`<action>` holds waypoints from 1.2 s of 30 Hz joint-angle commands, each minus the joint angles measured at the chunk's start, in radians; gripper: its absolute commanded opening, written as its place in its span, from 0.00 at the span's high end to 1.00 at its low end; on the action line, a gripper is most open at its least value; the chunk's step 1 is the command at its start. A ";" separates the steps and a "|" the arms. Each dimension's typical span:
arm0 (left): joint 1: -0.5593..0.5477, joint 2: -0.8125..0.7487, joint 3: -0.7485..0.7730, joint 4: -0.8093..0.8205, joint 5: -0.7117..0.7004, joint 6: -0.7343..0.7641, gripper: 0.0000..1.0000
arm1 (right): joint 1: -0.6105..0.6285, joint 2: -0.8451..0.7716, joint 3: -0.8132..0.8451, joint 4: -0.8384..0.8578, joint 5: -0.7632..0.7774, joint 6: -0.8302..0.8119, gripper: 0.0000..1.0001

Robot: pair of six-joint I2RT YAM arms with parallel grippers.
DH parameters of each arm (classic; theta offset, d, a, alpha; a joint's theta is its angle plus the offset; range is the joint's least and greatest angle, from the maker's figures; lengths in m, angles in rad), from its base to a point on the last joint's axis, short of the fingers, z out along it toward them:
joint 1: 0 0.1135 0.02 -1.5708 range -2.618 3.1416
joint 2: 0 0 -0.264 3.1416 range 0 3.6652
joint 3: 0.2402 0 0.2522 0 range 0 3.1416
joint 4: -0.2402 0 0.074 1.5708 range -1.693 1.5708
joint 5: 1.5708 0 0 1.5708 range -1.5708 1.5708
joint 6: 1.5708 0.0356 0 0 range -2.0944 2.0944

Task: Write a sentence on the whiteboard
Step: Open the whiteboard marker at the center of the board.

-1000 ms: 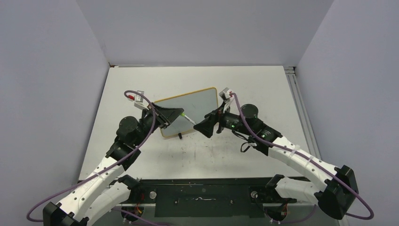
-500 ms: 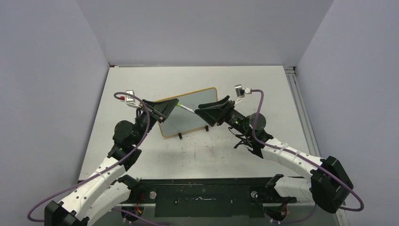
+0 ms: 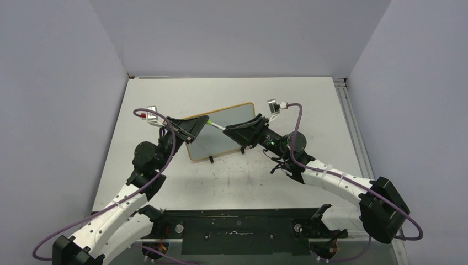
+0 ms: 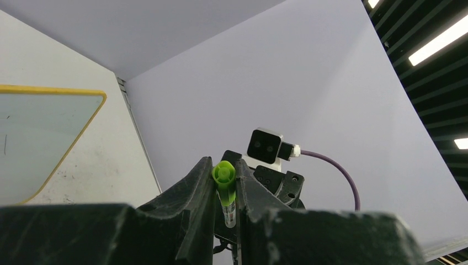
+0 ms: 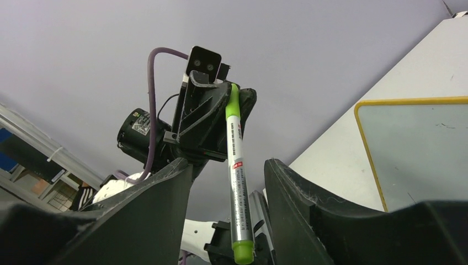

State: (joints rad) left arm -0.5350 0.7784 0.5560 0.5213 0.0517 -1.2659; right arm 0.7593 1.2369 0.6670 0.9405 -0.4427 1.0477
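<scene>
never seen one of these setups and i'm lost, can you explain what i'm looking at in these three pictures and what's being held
These are two robot arms bolted at the near edge of a white table, each ending in a two-finger gripper. One picture looks down from above and behind the arms. The other two come from small cameras on the wrists, so each shows its own black fingers up close. On the table sits a small whiteboard with a yellowish frame; I can make out no words on it. The left gripper is pinched shut on one green end of a marker, holding it up in the air. The right gripper has its fingers on either side of the marker's barrel with gaps showing, so it is open and not gripping yet.
</scene>
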 commanded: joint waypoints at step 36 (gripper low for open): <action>0.009 -0.029 0.021 0.013 -0.044 0.056 1.00 | 0.031 -0.041 0.031 -0.046 0.035 -0.084 0.95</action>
State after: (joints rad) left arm -0.5350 0.7704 0.5560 0.5076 0.0296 -1.2381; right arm 0.7807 1.2404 0.6964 0.8593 -0.4477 0.9989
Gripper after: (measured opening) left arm 0.131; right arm 0.155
